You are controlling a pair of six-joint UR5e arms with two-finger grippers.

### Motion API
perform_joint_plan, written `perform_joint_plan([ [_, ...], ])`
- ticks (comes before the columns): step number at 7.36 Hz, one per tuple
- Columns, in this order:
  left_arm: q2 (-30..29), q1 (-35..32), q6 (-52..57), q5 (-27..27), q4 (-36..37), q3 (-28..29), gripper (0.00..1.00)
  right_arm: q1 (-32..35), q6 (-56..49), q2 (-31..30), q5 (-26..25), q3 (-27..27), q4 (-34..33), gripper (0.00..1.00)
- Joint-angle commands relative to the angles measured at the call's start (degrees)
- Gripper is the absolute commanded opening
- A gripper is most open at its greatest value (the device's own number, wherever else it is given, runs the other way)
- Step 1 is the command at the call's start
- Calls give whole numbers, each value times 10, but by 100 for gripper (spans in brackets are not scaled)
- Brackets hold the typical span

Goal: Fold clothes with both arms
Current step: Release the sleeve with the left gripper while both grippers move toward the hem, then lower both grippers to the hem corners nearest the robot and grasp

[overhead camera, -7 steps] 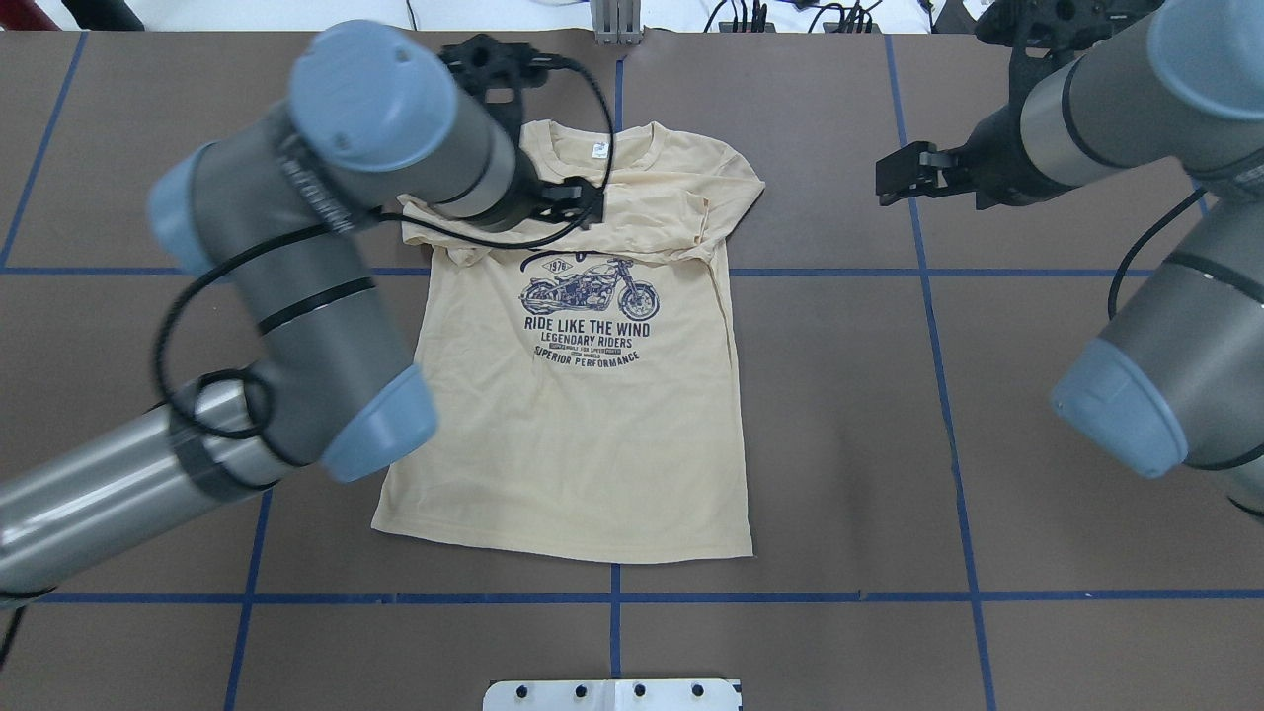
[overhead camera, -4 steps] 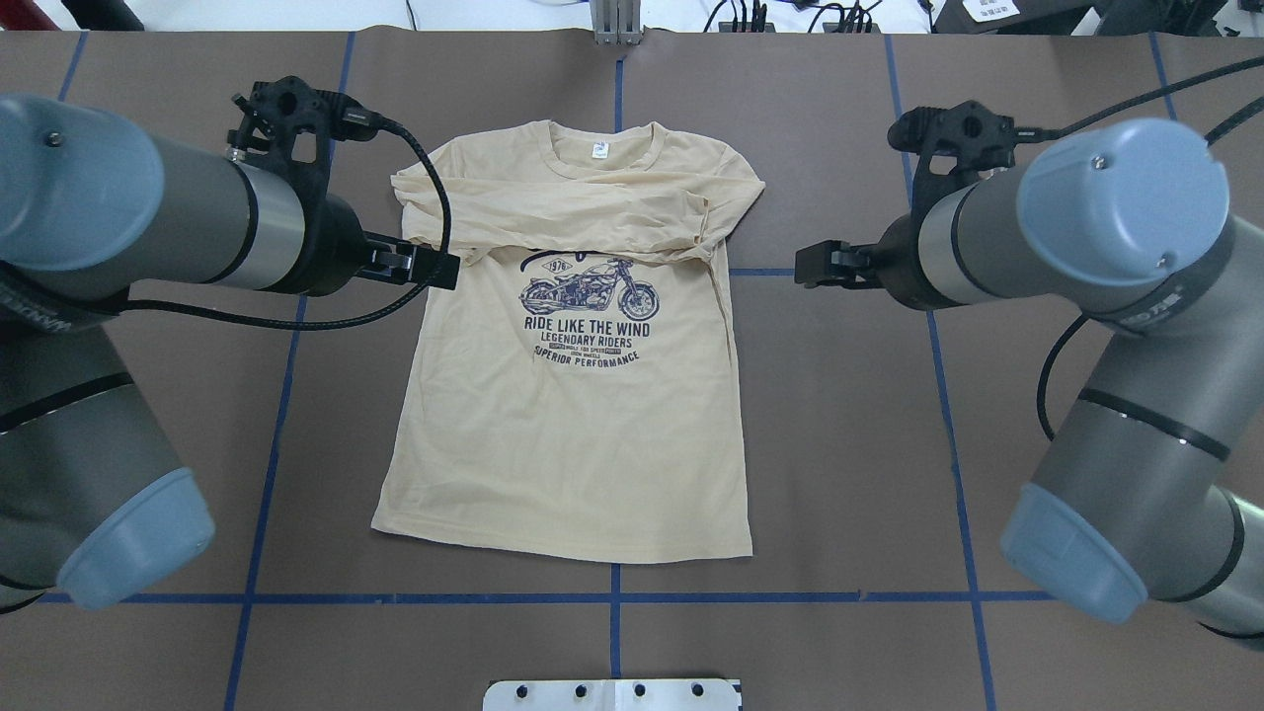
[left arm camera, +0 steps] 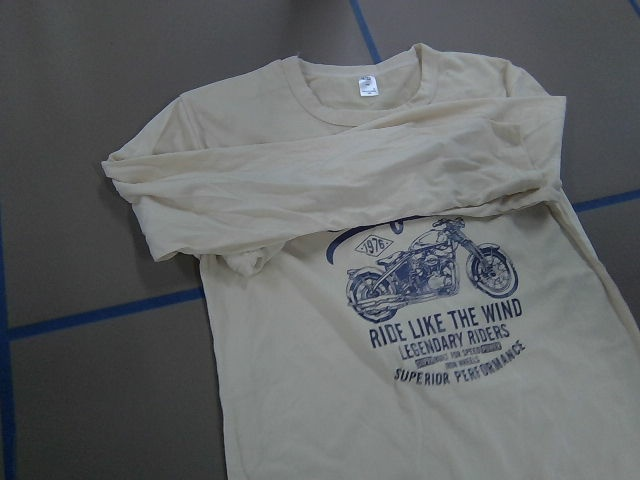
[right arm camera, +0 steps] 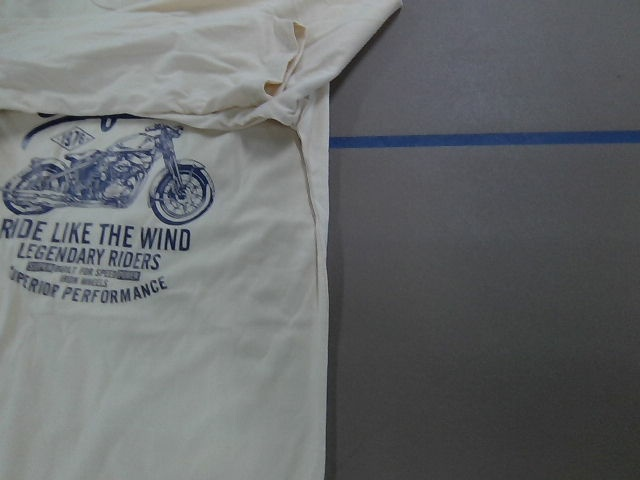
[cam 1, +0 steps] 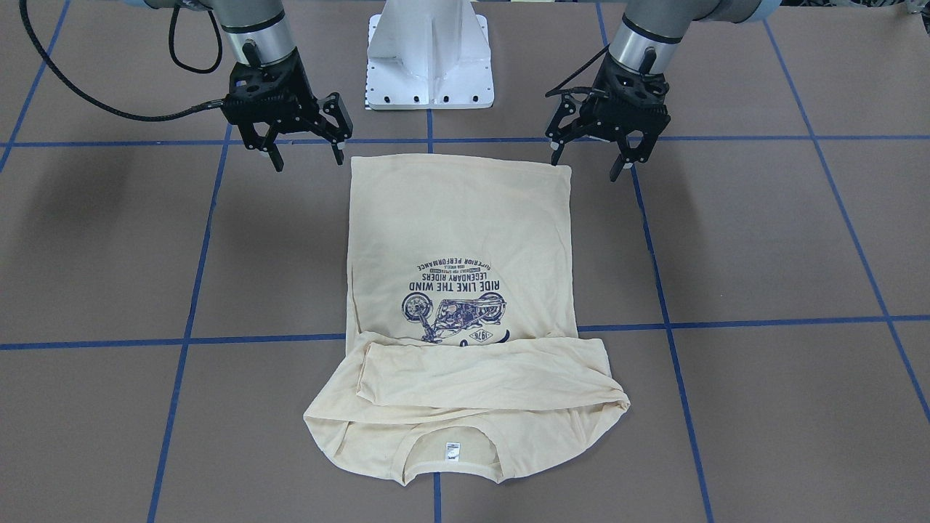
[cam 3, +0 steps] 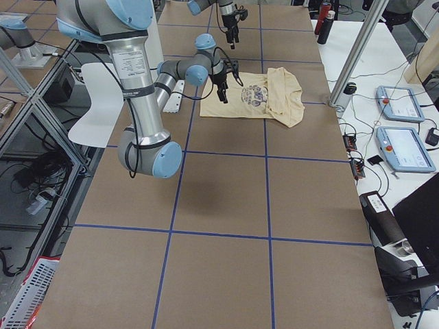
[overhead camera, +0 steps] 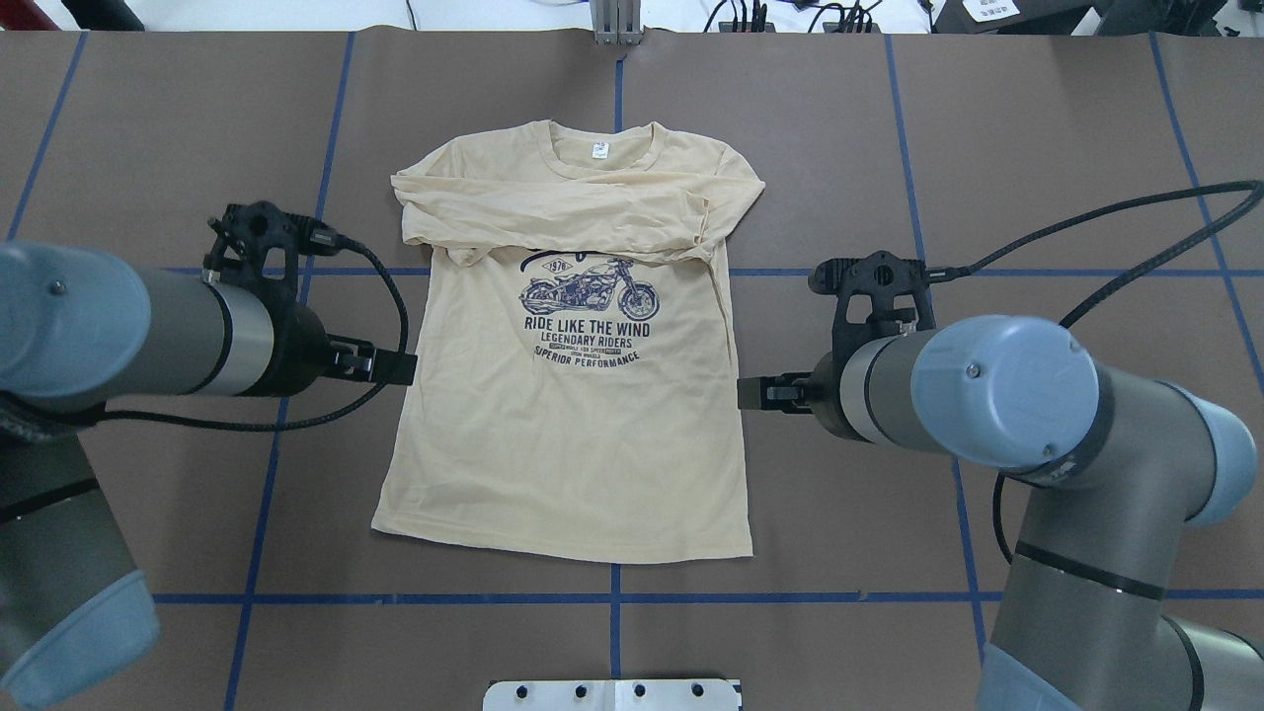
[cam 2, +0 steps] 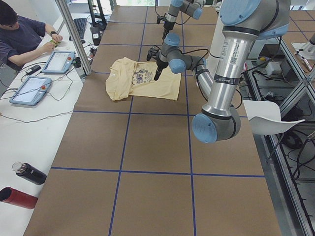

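The shirt lies flat and print-up in the middle of the table, with its neck at the far end from the robot and its hem at the near end. It sits across the blue tape line that runs down the table's centre, so each arm has the same reach to its own side. Both long sleeves are laid across the chest, one over the other, and cover the top edge of the motorcycle print. That leaves the shirt as a rough rectangle, a shape that should fold square.

The left gripper hangs over the table just off the shirt's left edge, and the right gripper mirrors it off the right edge. Both sets of jaws are spread wide, grasp nothing and point their tips down, which suits a pinch on thin cloth from above. Neither touches the fabric. Because they are raised, the front view places them by the hem corners while the overhead view places them beside the mid-body, so their exact spot along the shirt is hard to fix.

The sleeve folds look done. The step in hand seems to be lining up on the hem corners, ready to carry the hem toward the neck. The risk is an uneven pinch dragging the sleeves askew.
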Motion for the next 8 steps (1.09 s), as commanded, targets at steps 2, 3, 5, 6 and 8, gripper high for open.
perform_joint_plan([
  [2, 36, 74, -48, 31, -33, 37, 99, -25, 4, -5, -26, 0, -19, 100],
  [3, 50, 89, -62, 41, -56, 50, 98, -25, 4, -3, -26, 0, -19, 100],
  [5, 52, 110, -82, 52, -128, 99, 96, -24, 4, 0, -26, 0, -18, 100],
  [6, 54, 110, -88, 53, -135, 102, 91, -24, 4, 0, -26, 1, -19, 100],
  [8, 54, 111, -92, 61, -135, 110, 76, -24, 4, 0, -26, 0, -19, 100],
])
